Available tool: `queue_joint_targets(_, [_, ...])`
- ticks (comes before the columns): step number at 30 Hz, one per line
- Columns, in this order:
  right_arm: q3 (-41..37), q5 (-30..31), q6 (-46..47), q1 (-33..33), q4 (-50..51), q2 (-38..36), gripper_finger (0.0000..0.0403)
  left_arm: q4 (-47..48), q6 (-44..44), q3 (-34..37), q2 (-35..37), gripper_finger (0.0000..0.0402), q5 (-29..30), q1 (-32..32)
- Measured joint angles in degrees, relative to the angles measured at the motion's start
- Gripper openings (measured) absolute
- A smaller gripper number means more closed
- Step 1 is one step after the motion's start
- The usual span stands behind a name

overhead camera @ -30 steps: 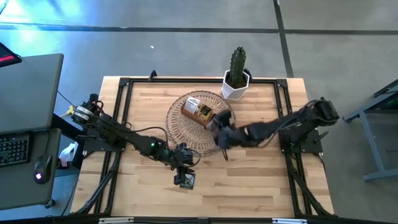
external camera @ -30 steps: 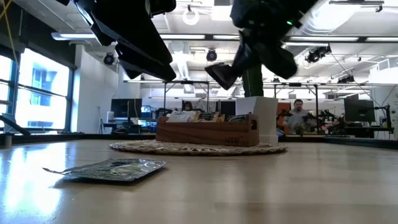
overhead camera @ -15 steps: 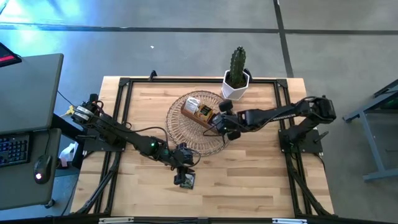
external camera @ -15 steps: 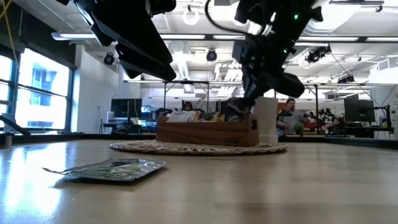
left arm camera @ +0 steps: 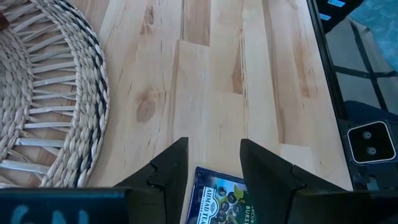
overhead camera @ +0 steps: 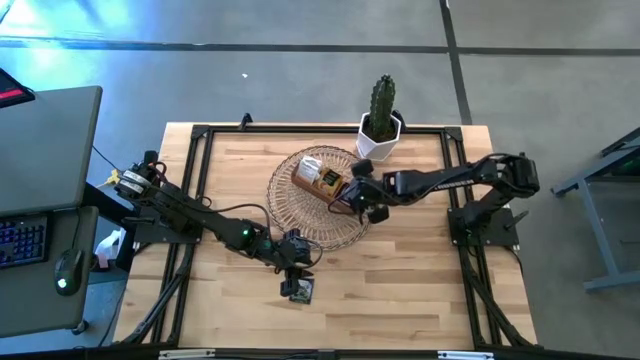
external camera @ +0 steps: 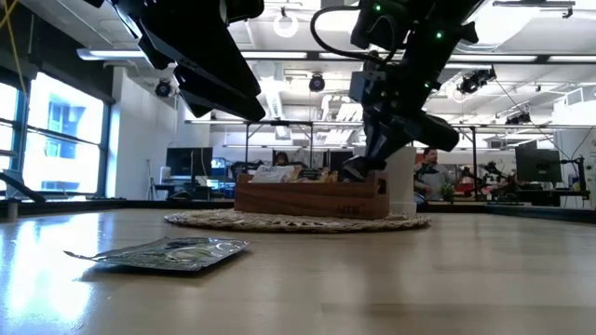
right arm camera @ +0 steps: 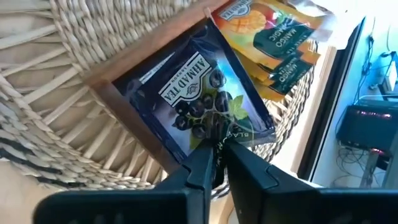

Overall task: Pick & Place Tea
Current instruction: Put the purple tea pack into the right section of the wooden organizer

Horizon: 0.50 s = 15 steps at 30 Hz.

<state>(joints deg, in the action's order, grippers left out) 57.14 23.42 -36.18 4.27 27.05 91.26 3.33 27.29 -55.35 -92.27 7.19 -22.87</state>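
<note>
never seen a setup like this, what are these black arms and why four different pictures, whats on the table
Two robot arms work at a wooden table, each ending in a two-finger claw. One picture looks straight down, one looks level across the tabletop, and two come from cameras on the wrists. A round wicker basket holds a wooden box of tea packets, and a potted cactus stands behind it. The right claw is just starting to open over a blue tea packet at the box. The left claw hangs open over another tea packet lying flat on the table.
</note>
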Motion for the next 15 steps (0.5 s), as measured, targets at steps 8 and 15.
queue_joint_targets(8, [0.0, 0.3, 0.1, -0.1, 0.1, 0.0, 0.0098, 0.0, 0.0, 0.0, 0.0, 0.0144, 0.0, 0.0])
queue_joint_targets(15, [0.0, 1.4, 0.3, -2.4, -0.9, 0.0, 0.0119, 0.2, 0.0, 0.0, 0.0, 0.0144, 0.0, 0.0])
